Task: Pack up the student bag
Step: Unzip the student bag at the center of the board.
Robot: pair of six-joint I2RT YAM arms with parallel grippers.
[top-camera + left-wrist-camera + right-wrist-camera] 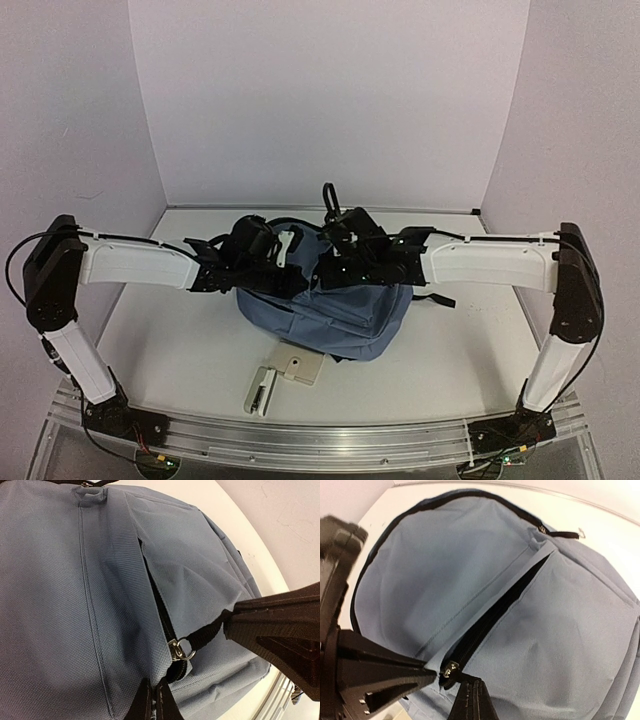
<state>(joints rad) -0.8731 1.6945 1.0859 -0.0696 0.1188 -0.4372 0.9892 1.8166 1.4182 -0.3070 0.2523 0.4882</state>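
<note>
The left hand (pixel 192 652) is pinched closed on the blue cloth beside the black pull tab (pixel 205 632) of a zip slider (pixel 176 651). The tab runs taut from the slider's metal ring up to the tip of the right hand's dark finger, and the edge of blue cloth beside it runs down to the left hand's finger tips. Above the slider the zip gapes open in a long dark slit across the front of the student bag (pixel 60 605).

The right hand (pixel 454 677) is closed as well. Its two finger tips nearly meet around a small metal zip puller (pixel 449 669) at the low end of an open pocket zip (pixel 505 605). That zip runs as a black diagonal line up the bag's front panel. This is the same zip beside which the left hand holds the cloth.

In the overhead view the bag lies near the middle of the desk (pixel 180 350), slate blue with a black strap trailing out to its right. The two hands meet over its far upper part, one reaching in from each side. Just in front of the bag, toward the arms' bases, a small pale case (pixel 285 372) lies flat on the desk, apart from both hands.
</note>
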